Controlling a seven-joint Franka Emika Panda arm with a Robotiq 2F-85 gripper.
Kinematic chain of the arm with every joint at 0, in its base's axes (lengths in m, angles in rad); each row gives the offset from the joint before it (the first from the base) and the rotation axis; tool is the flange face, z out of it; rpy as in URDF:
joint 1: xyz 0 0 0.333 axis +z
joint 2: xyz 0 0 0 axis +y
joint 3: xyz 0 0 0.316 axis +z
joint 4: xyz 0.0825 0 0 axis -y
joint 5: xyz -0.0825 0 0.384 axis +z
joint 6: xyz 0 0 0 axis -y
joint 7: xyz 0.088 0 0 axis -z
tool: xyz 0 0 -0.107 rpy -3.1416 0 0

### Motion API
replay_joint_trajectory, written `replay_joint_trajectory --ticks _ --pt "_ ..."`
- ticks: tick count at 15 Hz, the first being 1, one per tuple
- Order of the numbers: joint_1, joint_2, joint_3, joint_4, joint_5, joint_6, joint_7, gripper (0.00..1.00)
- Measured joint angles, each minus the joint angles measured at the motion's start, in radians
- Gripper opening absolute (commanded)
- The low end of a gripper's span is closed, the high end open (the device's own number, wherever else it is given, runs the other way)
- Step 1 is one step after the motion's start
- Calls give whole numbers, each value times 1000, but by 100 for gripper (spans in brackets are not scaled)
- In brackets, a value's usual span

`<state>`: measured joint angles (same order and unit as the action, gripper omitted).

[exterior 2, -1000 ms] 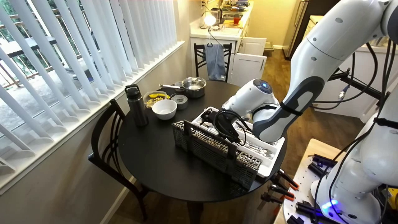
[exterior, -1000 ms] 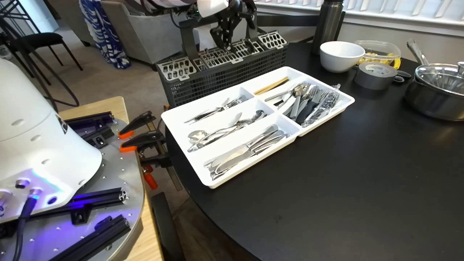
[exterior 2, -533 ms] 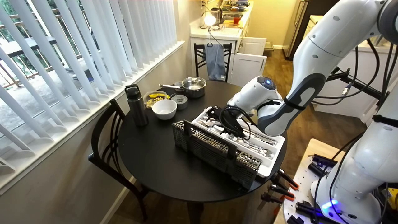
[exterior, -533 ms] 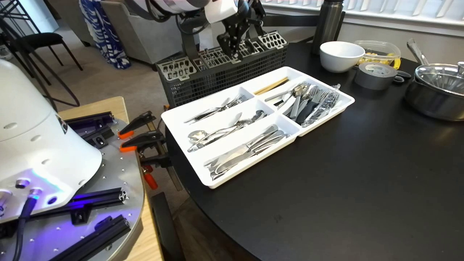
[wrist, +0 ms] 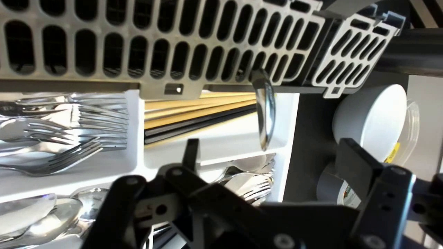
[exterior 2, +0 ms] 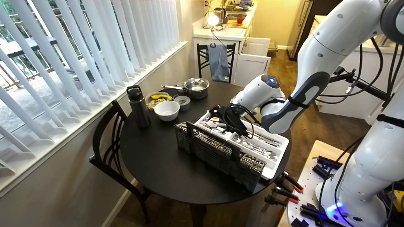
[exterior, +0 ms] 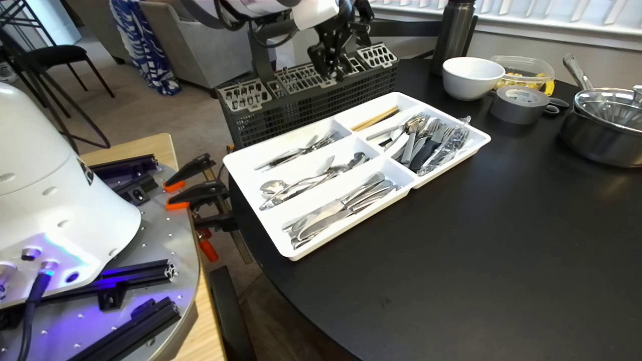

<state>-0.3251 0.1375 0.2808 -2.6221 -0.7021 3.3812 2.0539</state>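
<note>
Tool [wrist: 270, 147] spread near utensil [wrist: 265, 109] poking out of basket [exterior: 301, 113]; cutlery tray [exterior: 247, 171] beside basket; bowl [exterior: 470, 77], tape [exterior: 519, 108] farther along tabletop [exterior: 476, 260]

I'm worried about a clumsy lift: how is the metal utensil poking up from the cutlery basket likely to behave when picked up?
The metal utensil is probably stiff, since what shows is solid, shiny metal. Its smooth, curved surface may slip in the claw. As it pokes through the slotted top of the cutlery basket, a sideways pull could make it catch.

Metal utensil [wrist: 266, 114], one end hidden in the slotted basket [wrist: 190, 38], its type unclear
</note>
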Motion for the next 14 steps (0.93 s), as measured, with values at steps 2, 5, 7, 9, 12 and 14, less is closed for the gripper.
replay_joint_trajectory --ticks 2,5,7,9,12,14 --pt "-30 2 26 13 -21 1 4 100" --pt "-73 17 79 35 -59 5 16 93" --pt "-104 34 119 50 -83 9 27 67" --pt "-140 52 160 64 -107 13 40 53" --pt "-205 77 219 80 -143 14 56 34" --pt "-255 89 260 85 -163 14 61 20"
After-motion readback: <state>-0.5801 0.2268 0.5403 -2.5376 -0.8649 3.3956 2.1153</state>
